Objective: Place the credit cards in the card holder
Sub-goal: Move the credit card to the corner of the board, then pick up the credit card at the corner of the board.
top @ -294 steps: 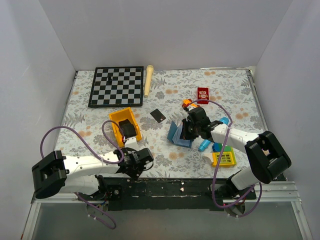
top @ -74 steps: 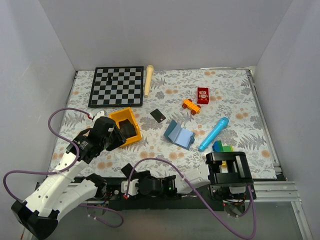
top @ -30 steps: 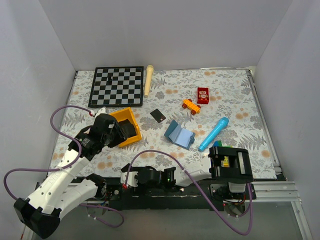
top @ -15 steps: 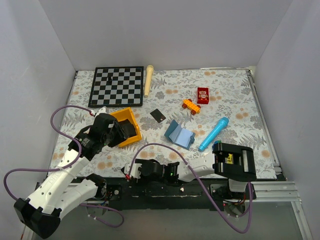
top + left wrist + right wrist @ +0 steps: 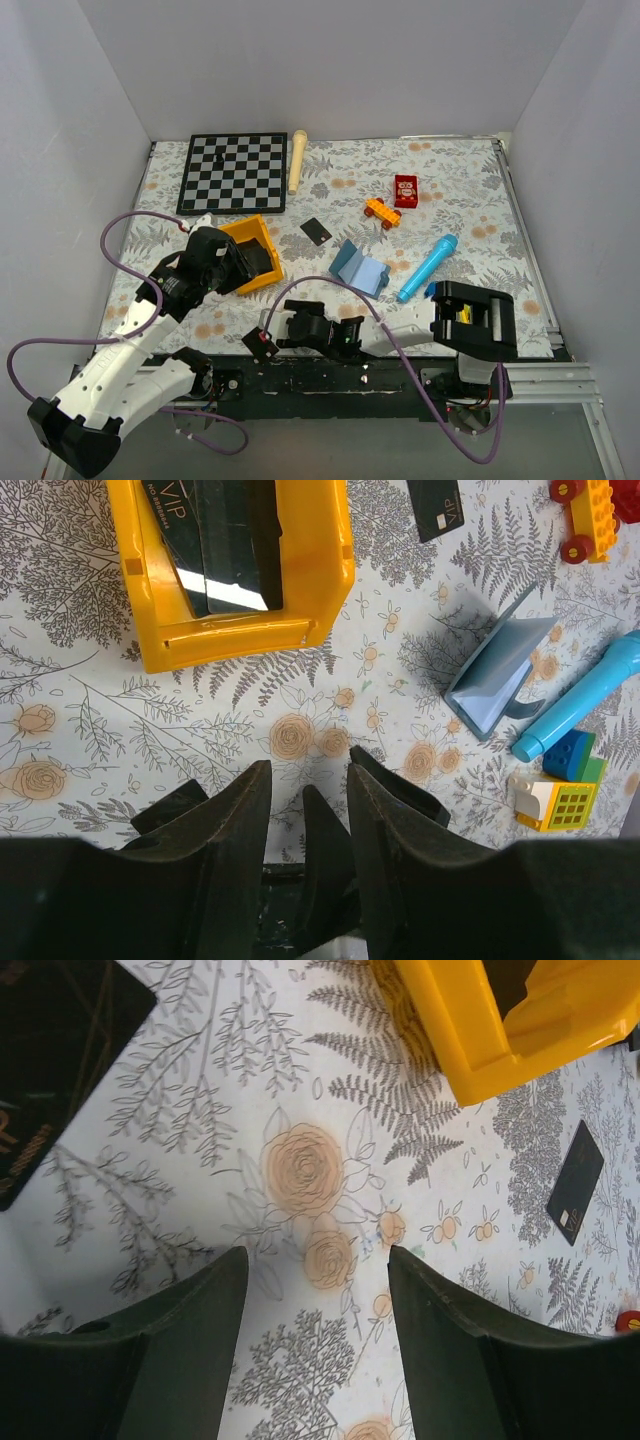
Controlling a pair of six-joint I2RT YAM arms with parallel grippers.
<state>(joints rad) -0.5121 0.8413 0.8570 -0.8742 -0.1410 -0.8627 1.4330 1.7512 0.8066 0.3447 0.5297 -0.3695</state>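
- Card holder (image 5: 358, 268) first: we see it half open like a book on the flowered cloth (image 5: 470, 200), its two leaves tented. It lies between the yellow bin (image 5: 240, 640) and the blue tube toy (image 5: 427, 267), and neither arm touches it.
- We find one credit card (image 5: 316, 231) lying flat on the cloth, just beyond the card holder and well apart from both claws.
- We find a second black card (image 5: 260, 343) at the near edge of the table, close to the right arm's fingers. In the right wrist view it sits ahead and off to one side, not between them.
- Inside the yellow bin we see more black card stock (image 5: 225, 530) printed "VIP". We cannot tell whether it is one card or two overlapping.
- The left gripper (image 5: 307, 770) hangs high on the near side of the bin, pointing down. We see its fingers a modest way apart with nothing clamped between them.
- The right gripper (image 5: 316, 1255) is low over the cloth near the table's front edge. We see its fingers spread wide, with only flowered cloth between them.
- Farther back we note the chessboard (image 5: 233, 172), a wooden peg (image 5: 297, 160) beside it, the red box (image 5: 405, 190) and an orange toy car (image 5: 381, 211), all away from the arms.
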